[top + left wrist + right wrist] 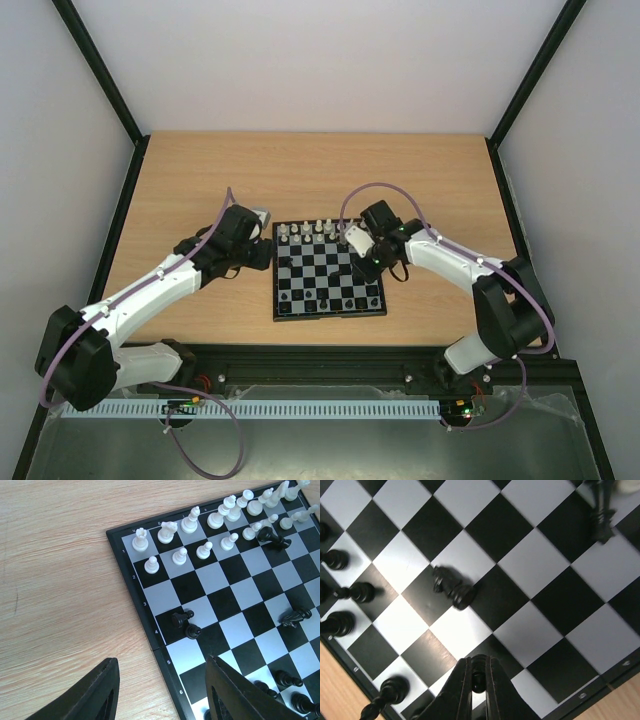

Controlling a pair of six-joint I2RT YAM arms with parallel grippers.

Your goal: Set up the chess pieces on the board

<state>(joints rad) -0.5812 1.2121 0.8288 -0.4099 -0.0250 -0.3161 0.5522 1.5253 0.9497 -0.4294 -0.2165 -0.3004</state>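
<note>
Bottom centre of my right wrist view: the right gripper (479,666) has its fingers together, pinched on a small black piece (479,680). It's round-headed, so a pawn is my guess. It sits low over the chessboard (535,562) near a corner, and I can't tell whether its base touches. I'd keep it upright, centre it over one free square and lower it straight down. Then I'd ease the fingers off slowly, because these men look light enough to topple. Just above lies a fallen black knight (452,586), and standing black pieces (357,592) crowd the left edge, so I'd give both room. In the overhead view the right arm comes in from the lower right, elbow bent, wrist tipped down over the board's right side. The left arm stretches up from the lower left. The left gripper (160,692) hangs at the board's left rim, fingers (97,695) apart with nothing between them. At the upper right of the left wrist view, the white pieces (190,522) stand in their two rows.
</note>
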